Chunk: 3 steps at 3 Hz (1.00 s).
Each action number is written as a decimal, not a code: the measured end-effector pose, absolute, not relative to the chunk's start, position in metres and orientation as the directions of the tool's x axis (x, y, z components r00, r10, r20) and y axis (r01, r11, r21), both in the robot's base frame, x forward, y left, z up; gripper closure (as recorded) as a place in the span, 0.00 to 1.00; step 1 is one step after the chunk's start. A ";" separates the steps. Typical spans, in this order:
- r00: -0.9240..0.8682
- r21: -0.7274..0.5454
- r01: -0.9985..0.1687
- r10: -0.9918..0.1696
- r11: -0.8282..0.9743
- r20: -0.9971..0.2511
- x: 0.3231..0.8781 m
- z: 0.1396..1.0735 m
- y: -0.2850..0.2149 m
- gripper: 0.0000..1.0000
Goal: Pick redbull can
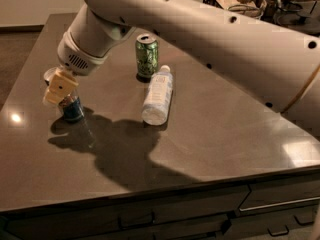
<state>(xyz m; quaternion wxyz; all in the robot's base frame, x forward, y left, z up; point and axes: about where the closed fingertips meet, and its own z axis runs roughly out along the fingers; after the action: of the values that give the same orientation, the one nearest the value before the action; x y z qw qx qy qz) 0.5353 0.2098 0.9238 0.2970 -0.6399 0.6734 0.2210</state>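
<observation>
Take the white bottle [157, 96] as your mark: it lies on its side mid-counter [225, 134], and the green can [146, 55] stands just behind it, blocking that line. Left of the bottle you have a bare strip ending at the redbull can [73, 110], with the pincer [56, 90] over its top. Right of the bottle and in front of it the counter lies open. The arm [200, 29] spans overhead behind it.

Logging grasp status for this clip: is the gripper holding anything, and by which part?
Cannot be told. The gripper covers the upper part of the redbull can, which stands on the table.
</observation>
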 end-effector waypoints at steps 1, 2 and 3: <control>-0.005 -0.062 -0.996 -0.728 0.065 -0.686 0.533 0.926 0.212 0.52; 0.016 -0.056 -0.998 -0.732 0.030 -0.681 0.533 0.938 0.212 0.77; 0.048 -0.062 -0.998 -0.730 -0.008 -0.682 0.535 0.962 0.208 0.98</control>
<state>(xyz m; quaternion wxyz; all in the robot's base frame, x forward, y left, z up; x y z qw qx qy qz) 0.5351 0.2084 0.9621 0.2793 -0.6679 0.6467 0.2404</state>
